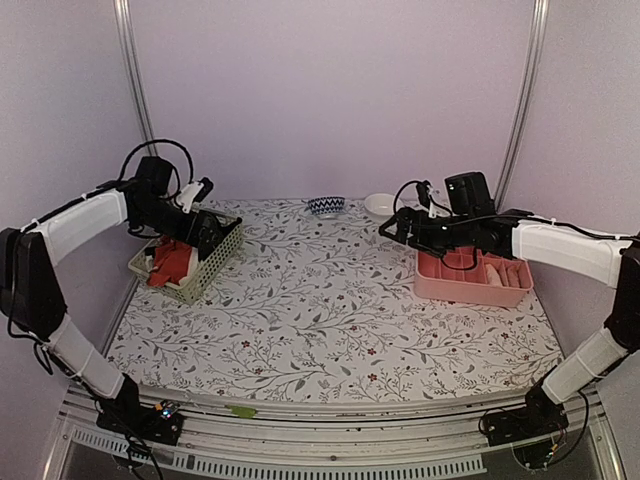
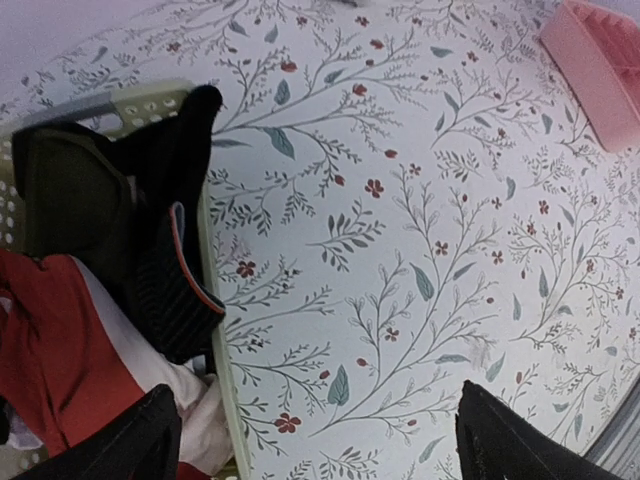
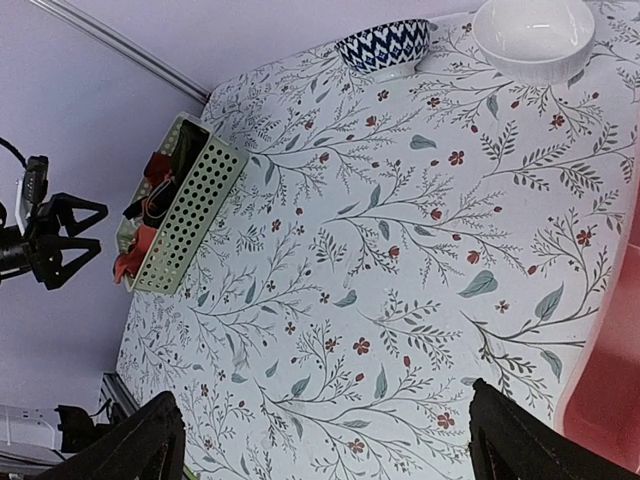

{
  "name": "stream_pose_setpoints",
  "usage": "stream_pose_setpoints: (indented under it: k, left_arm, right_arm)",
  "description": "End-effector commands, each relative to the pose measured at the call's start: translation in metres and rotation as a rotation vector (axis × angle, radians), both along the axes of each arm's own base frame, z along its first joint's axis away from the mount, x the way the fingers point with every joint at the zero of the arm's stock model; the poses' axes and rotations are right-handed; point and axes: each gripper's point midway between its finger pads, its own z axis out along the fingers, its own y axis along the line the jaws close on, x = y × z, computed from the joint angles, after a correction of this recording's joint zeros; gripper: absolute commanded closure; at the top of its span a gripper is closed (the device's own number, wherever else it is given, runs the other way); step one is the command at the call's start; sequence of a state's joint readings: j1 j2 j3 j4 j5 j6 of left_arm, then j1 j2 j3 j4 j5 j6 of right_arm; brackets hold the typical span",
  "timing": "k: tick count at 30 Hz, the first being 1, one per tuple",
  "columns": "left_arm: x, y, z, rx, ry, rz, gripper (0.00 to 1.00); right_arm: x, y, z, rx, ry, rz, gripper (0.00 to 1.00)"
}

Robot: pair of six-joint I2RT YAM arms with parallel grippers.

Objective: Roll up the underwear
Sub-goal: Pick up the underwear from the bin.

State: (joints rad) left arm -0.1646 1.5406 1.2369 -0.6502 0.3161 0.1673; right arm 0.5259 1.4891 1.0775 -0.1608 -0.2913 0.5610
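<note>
Main risk: the left gripper, jaws wide apart and empty, hangs astride the pale green basket, one finger over the contents and one over the table, so a pinch here could catch the rim along w/ the cloth and tip or drag the basket, which looks light. It could also lift two garments at once, since the black underwear touches the red-orange underwear. The right gripper, likewise spread and holding nothing, sits by the pink tray, well apart from the basket, so no help yet. Both pieces are in the basket at the table's left side: the black one is ribbed w/ a thin red trim, flopped onto the rim; the red-orange one w/ its cream-white part is bunched inside. Neither is flat, so rolling isn't begun, imo
</note>
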Motion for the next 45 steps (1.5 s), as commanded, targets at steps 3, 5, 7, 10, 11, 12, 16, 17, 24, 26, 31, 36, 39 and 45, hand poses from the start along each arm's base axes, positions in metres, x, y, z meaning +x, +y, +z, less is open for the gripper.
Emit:
stream_pose_setpoints:
  k: [3,5,7,10,11,12,16,17,24,26,31,36,39,45]
  left_arm:
    - [0.048,0.044,0.033,0.011,-0.086,0.046,0.04]
    - [0.054,0.053,0.035,0.000,-0.082,0.043,0.04]
    - [0.056,0.056,0.032,-0.004,-0.072,0.031,0.04]
    - [0.058,0.058,0.017,0.002,-0.040,0.034,0.06]
    - [0.058,0.058,0.011,-0.005,-0.025,0.032,0.07]
    - [0.058,0.057,0.004,-0.018,-0.006,0.028,0.08]
    - [0.060,0.050,-0.021,-0.060,0.048,0.017,0.10]
    - [0.061,0.050,-0.028,-0.065,0.059,0.021,0.11]
    - [0.070,0.044,-0.045,-0.116,0.085,0.022,0.16]
    - [0.072,0.043,-0.048,-0.117,0.090,0.021,0.20]
    - [0.073,0.039,-0.060,-0.141,0.127,0.011,0.25]
    - [0.074,0.038,-0.071,-0.147,0.147,0.008,0.40]
    - [0.076,0.040,-0.065,-0.151,0.137,0.007,0.55]
    - [0.080,0.054,-0.031,-0.155,0.061,0.035,0.76]
  right_arm:
    - [0.010,0.008,0.014,-0.001,-0.001,0.008,0.01]
    - [0.011,0.007,0.013,-0.008,0.005,0.003,0.01]
    - [0.011,0.006,0.014,-0.011,0.008,0.001,0.01]
    - [0.011,0.006,0.008,-0.022,0.027,0.000,0.01]
    - [0.010,0.007,0.006,-0.020,0.033,0.006,0.01]
    - [0.010,0.008,0.004,-0.018,0.041,0.009,0.01]
    - [0.008,0.012,-0.003,-0.011,0.070,0.023,0.01]
    - [0.008,0.012,-0.005,-0.010,0.076,0.025,0.01]
    - [0.008,0.013,-0.007,-0.012,0.091,0.026,0.01]
    - [0.008,0.013,-0.008,-0.013,0.096,0.027,0.01]
    - [0.006,0.011,-0.011,-0.020,0.109,0.022,0.01]
    - [0.006,0.009,-0.015,-0.034,0.115,0.010,0.01]
    - [0.006,0.009,-0.016,-0.032,0.125,0.008,0.01]
    - [0.005,0.008,-0.016,-0.028,0.127,0.006,0.01]
